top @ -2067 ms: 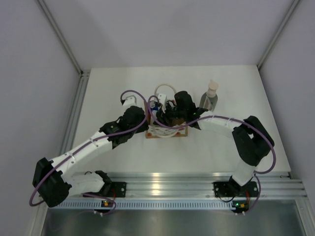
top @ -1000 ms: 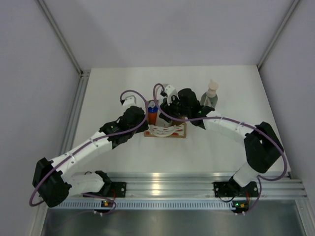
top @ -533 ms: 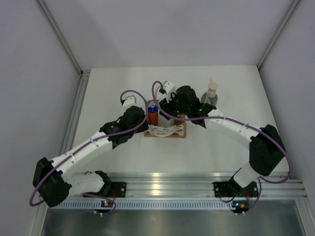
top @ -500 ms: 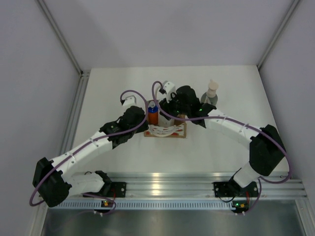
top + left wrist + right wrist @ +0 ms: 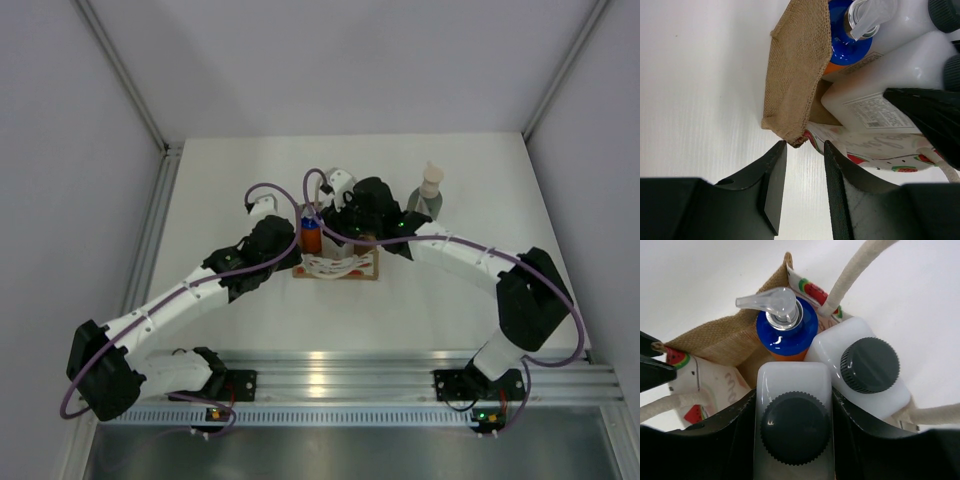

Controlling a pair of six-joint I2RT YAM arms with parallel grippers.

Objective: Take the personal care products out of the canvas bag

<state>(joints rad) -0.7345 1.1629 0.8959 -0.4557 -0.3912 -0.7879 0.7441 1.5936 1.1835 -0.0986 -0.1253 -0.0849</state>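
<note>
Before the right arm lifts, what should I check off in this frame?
1. Right gripper closed on white bottle: ok, it presses both sides.
2. Left gripper pinching bag: cannot tell; the corner only reaches its fingertips.
3. Handle clear of lift path: ok, loops aside.
4. Neighbours loose: not ok; second white bottle and orange bottle crowd against it.
5. Pump bottle already out: ok, standing on the table beside the bag.

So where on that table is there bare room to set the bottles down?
Bare table: the far-left corner beyond the left arm, the far-right corner past the pump bottle, and the near patch between both arms in front of the canvas bag. Crowded: around the bag, where the right arm reaches in.
</note>
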